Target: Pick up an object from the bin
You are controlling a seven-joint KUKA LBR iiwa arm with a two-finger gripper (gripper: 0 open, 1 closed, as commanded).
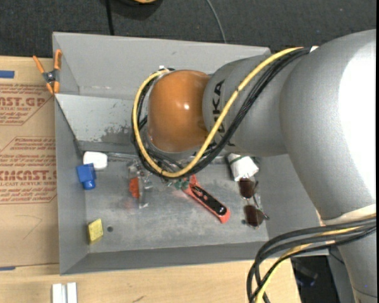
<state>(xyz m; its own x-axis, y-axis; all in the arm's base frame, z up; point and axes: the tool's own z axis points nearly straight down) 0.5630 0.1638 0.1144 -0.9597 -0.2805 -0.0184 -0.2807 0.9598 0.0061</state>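
Gripper (141,183) hangs low over the floor of the grey bin (170,232), a little left of the middle. It sits under the orange cover (177,109) on the wrist and the loop of yellow and black cables (141,150) around it. The wrist hides most of the claw, so I cannot tell whether it is released or clenched. Just beside its tip, toward the view's left, a small orange-red piece (134,188) is on the bin floor; I cannot tell whether the gripper touches it. Further left, near the bin's side wall, a white block (95,161) lies just beside a blue block (86,177). A yellow block (95,230) lies well apart from them, toward the near left corner. To the gripper's right a red and black tool (208,201) lies slanted on the floor. Beyond it are dark sunglasses (249,201), with a white piece (243,167) just above them.
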